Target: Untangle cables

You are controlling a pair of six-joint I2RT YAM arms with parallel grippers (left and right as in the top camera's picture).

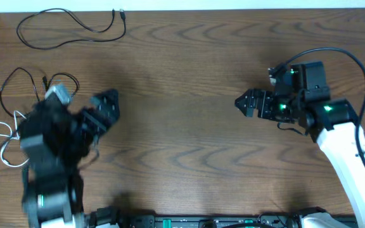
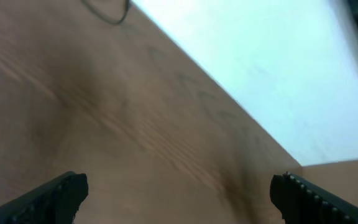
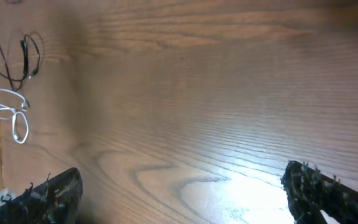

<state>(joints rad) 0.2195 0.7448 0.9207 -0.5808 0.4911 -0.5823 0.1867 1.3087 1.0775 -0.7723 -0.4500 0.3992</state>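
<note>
**A:** Left end effector [image 1: 106, 104]?

**B:** Fingers wide apart and gripping nothing, above bare wood on the left half of the bench [image 1: 182, 158]. It's blurred from overhead.

**A:** Right end effector [image 1: 241, 103]?

**B:** Also spread wide and empty, over the right half, pointing toward the left edge.

**A:** The 3 cables?

**B:** The far black cable [image 1: 115, 14] lies looped along the far edge, near the far-left corner, well apart from the other 2. The left black cable [image 3: 25, 53] sits by the left edge, beside the left arm. The white cable [image 3: 18, 112] lies just nearer than it; I cannot tell whether they touch.
</note>
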